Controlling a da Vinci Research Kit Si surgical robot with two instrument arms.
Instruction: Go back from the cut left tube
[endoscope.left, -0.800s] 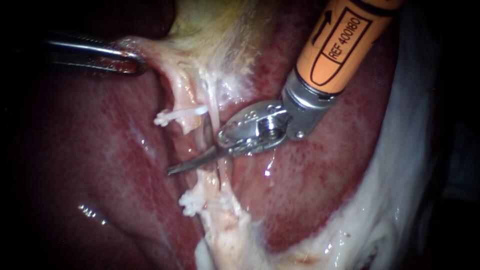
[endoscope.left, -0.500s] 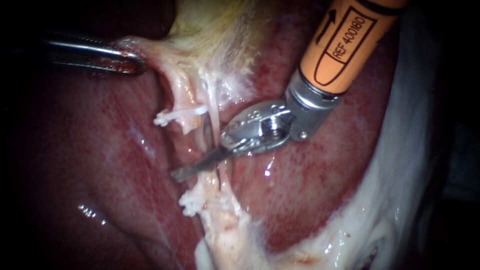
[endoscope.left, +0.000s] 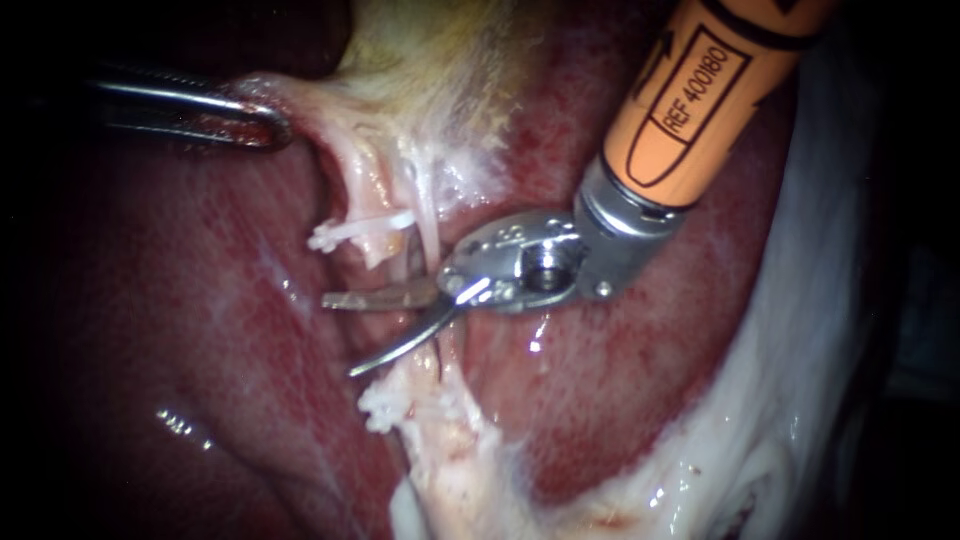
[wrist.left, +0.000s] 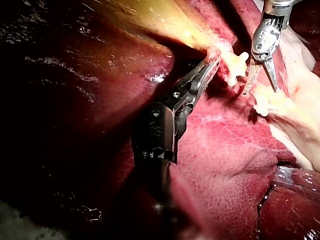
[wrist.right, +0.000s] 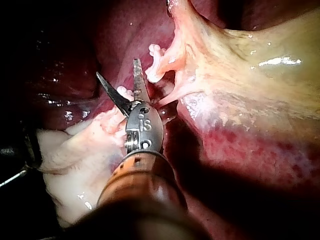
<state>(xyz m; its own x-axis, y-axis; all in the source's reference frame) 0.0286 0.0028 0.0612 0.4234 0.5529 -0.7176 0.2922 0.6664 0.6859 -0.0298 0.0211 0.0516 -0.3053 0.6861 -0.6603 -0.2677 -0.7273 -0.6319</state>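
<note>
Our right end effector (endoscope.left: 338, 335) gapes wide; left end effector (endoscope.left: 272, 130) grips pale gallbladder tissue (endoscope.left: 320, 100).
The soft, slippery, whitish cut left tube (endoscope.left: 372, 250) looks fragile; we leave it ungrasped.

I note a dark red, glossy liver surface (endoscope.left: 200, 330) as backdrop; bright light glints on its wet film, and my view's margins lie in black shadow.
</note>
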